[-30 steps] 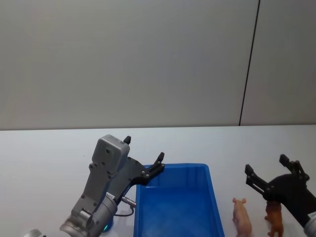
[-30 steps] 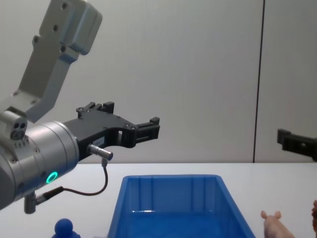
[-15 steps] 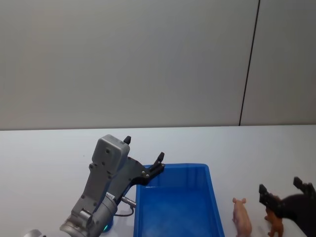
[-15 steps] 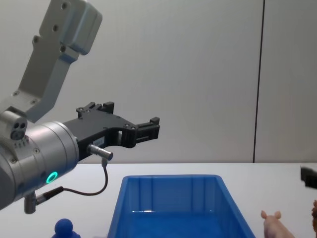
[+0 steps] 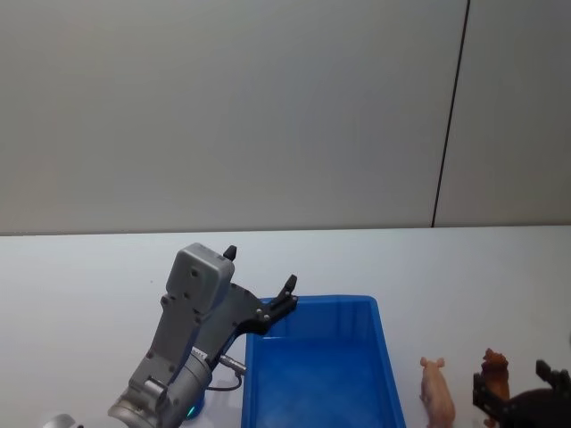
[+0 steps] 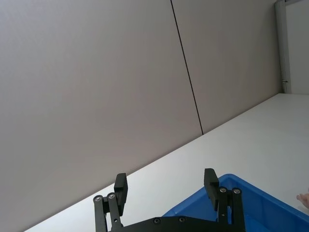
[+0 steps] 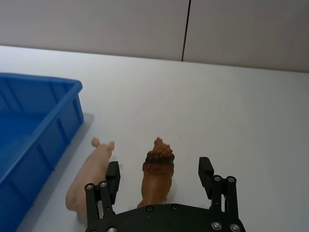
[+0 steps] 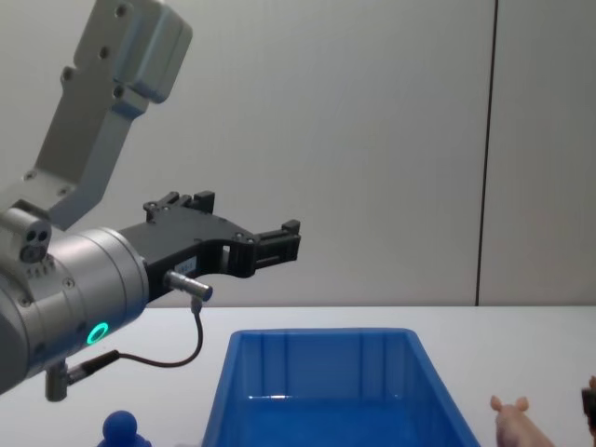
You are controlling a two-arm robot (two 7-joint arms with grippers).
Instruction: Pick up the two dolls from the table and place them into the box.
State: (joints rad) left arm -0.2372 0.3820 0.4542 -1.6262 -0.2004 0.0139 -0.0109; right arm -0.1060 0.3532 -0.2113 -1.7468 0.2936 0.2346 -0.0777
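The brown doll (image 7: 157,174) stands on the white table, right of the box (image 5: 330,301), a bright blue bin. My right gripper (image 7: 159,169) is low over it, open, with one finger on each side of the doll (image 5: 495,373). The pale pink doll (image 7: 91,179) lies between the brown one and the box wall (image 7: 58,130). In the head view the right gripper (image 5: 513,382) sits at the bottom right corner. A deep blue doll (image 8: 121,428) rests left of the box. My left gripper (image 5: 260,267) hangs open in the air over the box's far left corner.
The big grey left arm (image 8: 84,279) fills the left of the chest view, with a cable looping under it. The white table (image 5: 428,259) runs back to a grey wall. The pink doll (image 8: 512,419) lies close to the box's right wall.
My right gripper has dropped and drawn back, from above and beyond the brown doll to straddling it. The left arm, the box and the dolls have not moved.
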